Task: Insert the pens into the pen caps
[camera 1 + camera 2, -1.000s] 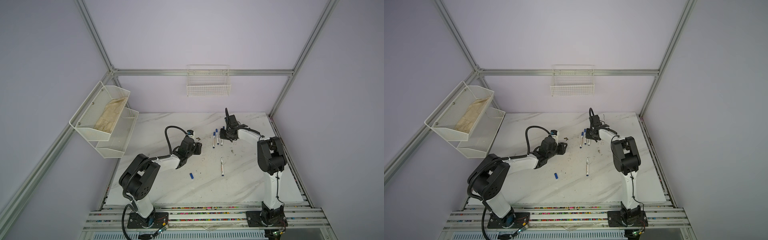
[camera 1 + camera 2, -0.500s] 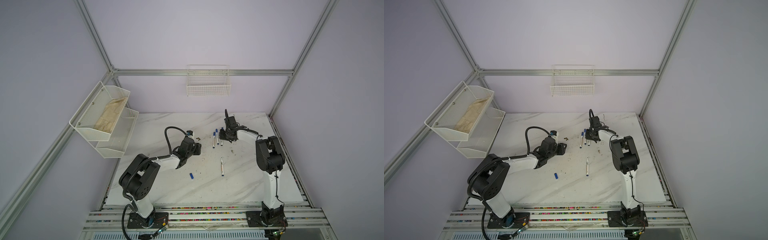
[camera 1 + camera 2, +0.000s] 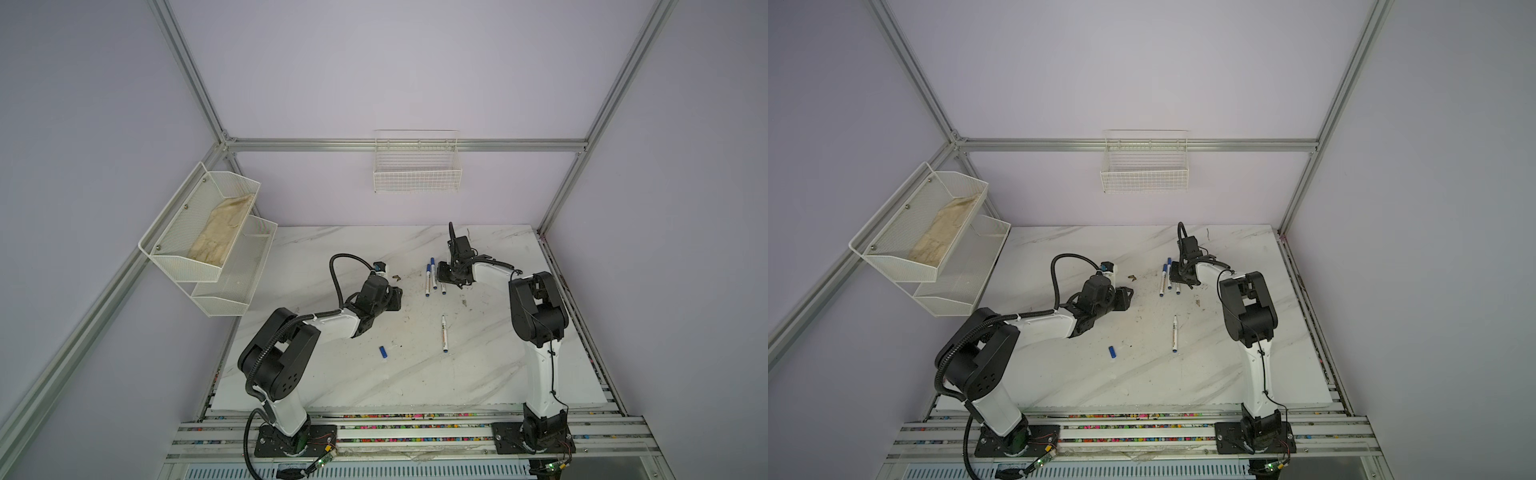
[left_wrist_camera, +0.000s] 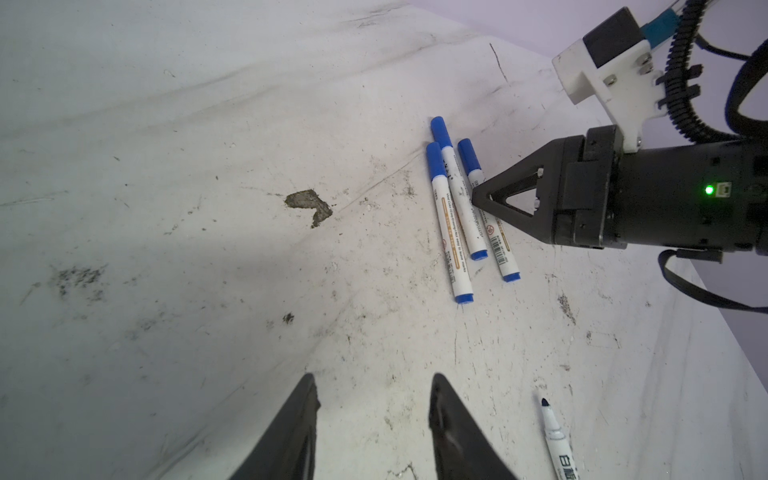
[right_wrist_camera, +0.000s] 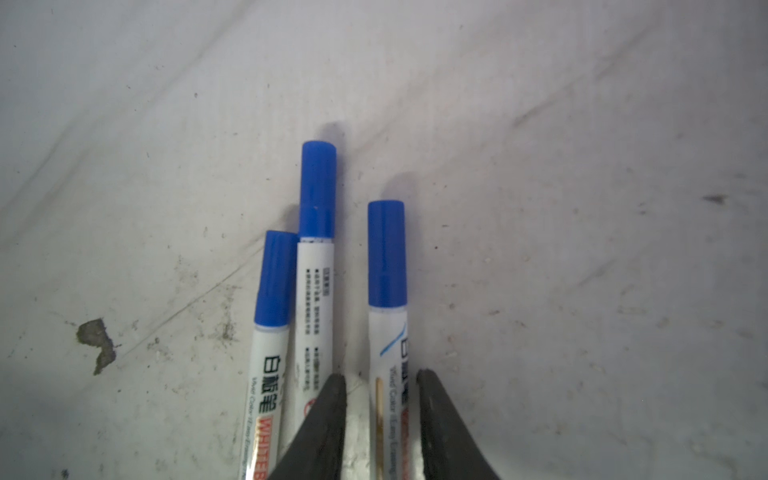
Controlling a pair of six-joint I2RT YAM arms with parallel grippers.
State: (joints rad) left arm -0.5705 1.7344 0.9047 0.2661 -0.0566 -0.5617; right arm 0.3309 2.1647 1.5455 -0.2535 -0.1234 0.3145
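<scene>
The right gripper (image 5: 380, 374) has its jaws parted astride a capped pen (image 5: 386, 332). They look slack, though contact on one side is hard to judge. A second capped pen (image 5: 316, 291) and a third capped pen (image 5: 270, 353) lie just beside it, all three toward the far edge of the surface (image 3: 415, 386). The left gripper (image 4: 372, 376) hangs over the surface, its jaws released and empty. An uncapped pen (image 3: 444, 334) lies near the middle. A loose cap (image 3: 383, 352) sits apart from it, toward the near edge.
</scene>
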